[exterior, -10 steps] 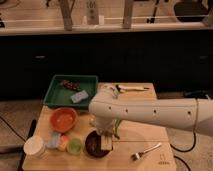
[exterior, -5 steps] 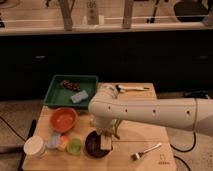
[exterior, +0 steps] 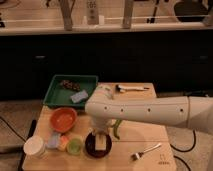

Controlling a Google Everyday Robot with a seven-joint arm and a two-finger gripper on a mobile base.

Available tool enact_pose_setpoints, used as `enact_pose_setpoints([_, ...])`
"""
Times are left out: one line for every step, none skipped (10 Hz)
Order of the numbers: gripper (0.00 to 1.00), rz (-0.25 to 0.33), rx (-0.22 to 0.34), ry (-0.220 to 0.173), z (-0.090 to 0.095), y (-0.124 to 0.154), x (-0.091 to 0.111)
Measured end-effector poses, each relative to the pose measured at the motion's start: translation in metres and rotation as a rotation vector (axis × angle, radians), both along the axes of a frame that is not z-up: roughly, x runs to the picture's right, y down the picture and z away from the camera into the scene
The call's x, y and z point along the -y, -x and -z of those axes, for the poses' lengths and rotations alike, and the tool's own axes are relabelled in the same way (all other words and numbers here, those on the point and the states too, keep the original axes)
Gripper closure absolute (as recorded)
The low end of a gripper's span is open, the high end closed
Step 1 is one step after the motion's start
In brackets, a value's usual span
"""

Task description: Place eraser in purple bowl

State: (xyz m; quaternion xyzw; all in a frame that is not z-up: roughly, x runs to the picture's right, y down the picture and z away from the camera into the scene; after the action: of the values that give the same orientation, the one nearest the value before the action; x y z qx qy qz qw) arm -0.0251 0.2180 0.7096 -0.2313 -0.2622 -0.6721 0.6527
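Note:
The purple bowl (exterior: 92,146) is small, dark and glossy, and stands near the front edge of the wooden table, right of a small green cup (exterior: 75,146). The pale tan piece over the bowl is part of my gripper. My gripper (exterior: 103,133) hangs at the end of the white arm, which comes in from the right. It is directly over the bowl and open. I cannot tell whether the eraser rests on the bowl's bottom.
An orange bowl (exterior: 63,119) stands left of the purple bowl. A green tray (exterior: 56,92) at the back left holds a grey-blue block (exterior: 79,96). A white cup (exterior: 35,147) is at the front left, a fork (exterior: 146,151) at the front right, and a utensil (exterior: 132,88) at the back.

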Motion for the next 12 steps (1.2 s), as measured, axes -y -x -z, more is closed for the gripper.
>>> enact_pose_setpoints([0.20,0.002,0.002,0.001,-0.0018,0.0021,-0.0009])
enact_pose_setpoints([0.20,0.005,0.005,0.005,-0.0035,0.0050,-0.0018])
enact_pose_setpoints([0.20,0.007,0.005,0.008,-0.0044,0.0054,-0.0026])
enact_pose_setpoints([0.20,0.008,0.006,0.010,-0.0053,0.0061,-0.0033])
enact_pose_setpoints([0.20,0.011,0.006,0.012,-0.0060,0.0071,-0.0042])
enact_pose_setpoints([0.20,0.014,0.008,0.015,-0.0064,0.0091,-0.0048])
enact_pose_setpoints([0.20,0.016,0.009,0.016,-0.0067,0.0100,-0.0053])
enact_pose_setpoints([0.20,0.017,0.009,0.017,-0.0068,0.0097,-0.0060])
enact_pose_setpoints([0.20,0.019,0.009,0.016,-0.0059,0.0089,-0.0068])
enact_pose_setpoints([0.20,0.021,0.012,0.008,-0.0056,0.0089,-0.0060])
enact_pose_setpoints([0.20,0.021,0.016,0.002,-0.0049,0.0089,-0.0060])
enact_pose_setpoints([0.20,0.021,0.019,-0.004,-0.0040,0.0093,-0.0057])
